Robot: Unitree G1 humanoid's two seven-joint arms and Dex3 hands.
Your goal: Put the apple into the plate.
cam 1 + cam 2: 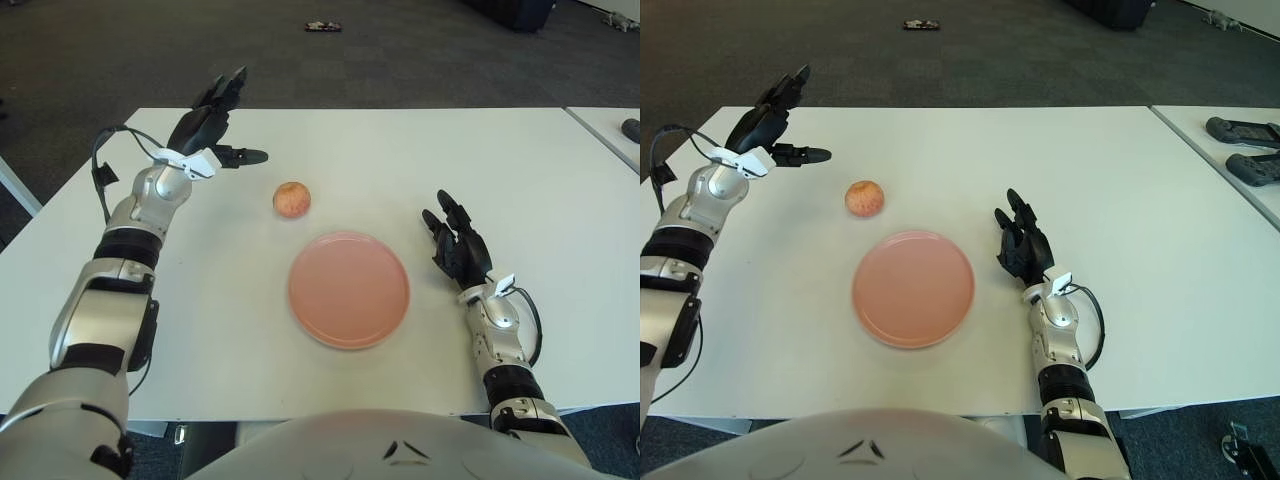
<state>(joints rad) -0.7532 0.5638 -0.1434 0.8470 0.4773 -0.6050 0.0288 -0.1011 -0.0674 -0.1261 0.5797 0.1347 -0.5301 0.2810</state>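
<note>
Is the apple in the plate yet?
Not yet. The apple sits on the table, apart from the empty plate. The left hand is open beside it.
</note>
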